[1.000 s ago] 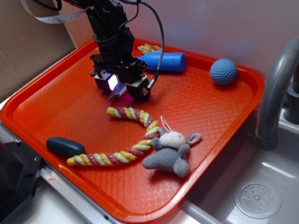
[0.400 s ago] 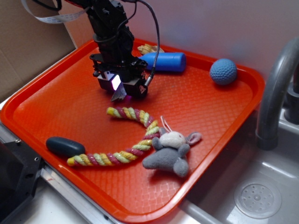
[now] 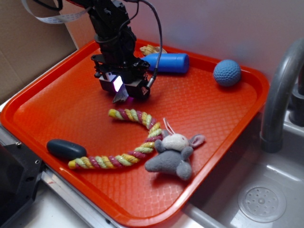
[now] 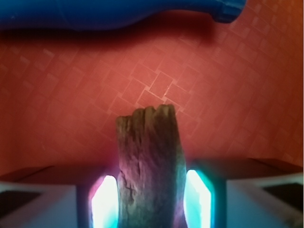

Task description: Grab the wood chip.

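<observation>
Change from a second earlier was small: the gripper (image 3: 120, 93) had shifted a little toward the back of the orange tray (image 3: 216, 111) and its two lit pads had drawn closer, while against the frame just before this one nothing visibly moved. In the wrist view the wood chip (image 4: 150, 166) sat clamped between the jaws, a glowing pad pressed against each side, pink-white on one side and teal on the other. Its long axis ran straight out from the jaws, away from the camera, with the free, ragged end pointing toward the blue bottle (image 4: 118, 12) that lay crosswise at the top of that view. The chip's grain ran lengthwise in brown, rough ridges. Its free end stopped short of the bottle, with bare tray between them.

In the exterior view the chip (image 3: 119, 96) showed only as a small dark tip poking out below the gripper, low over the tray; contact with the tray could not be told. The blue bottle (image 3: 167, 62) lay on its side just behind the gripper, with a tan seashell (image 3: 151, 49) behind its neck end. A blue knitted ball (image 3: 227, 72) rested near the tray's back corner. In front lay a striped rope toy (image 3: 128, 137), a grey plush mouse (image 3: 175, 154) and a dark oval stone (image 3: 66, 148)
</observation>
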Controlling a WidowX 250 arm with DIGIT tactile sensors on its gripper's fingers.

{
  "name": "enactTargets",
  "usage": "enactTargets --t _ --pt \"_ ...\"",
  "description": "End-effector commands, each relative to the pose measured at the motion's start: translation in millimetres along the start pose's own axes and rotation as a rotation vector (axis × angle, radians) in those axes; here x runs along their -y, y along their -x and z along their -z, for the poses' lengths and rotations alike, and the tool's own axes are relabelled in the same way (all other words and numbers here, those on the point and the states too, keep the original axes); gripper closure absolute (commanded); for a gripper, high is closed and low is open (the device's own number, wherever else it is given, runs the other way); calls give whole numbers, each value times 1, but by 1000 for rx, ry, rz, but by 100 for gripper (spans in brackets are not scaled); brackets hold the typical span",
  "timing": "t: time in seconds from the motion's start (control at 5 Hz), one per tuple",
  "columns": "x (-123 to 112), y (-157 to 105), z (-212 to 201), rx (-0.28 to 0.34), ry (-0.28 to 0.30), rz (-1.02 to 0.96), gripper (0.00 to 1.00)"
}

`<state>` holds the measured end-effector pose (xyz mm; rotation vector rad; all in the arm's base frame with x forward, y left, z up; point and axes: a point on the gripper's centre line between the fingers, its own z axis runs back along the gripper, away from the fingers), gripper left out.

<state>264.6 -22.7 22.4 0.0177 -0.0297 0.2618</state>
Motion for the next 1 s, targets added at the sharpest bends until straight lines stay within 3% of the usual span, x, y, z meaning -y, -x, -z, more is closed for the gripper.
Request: enactTargets --t 0.0,0.2,0.4,0.6,0.8 --pt "-11 12 -83 113 29 0 100" --pt "-11 26 -133 175 31 21 100" --pt "-28 37 -183 127 103 12 100" --pt "-37 30 -234 80 77 -6 100" --pt "-36 18 -224 73 9 -29 100"
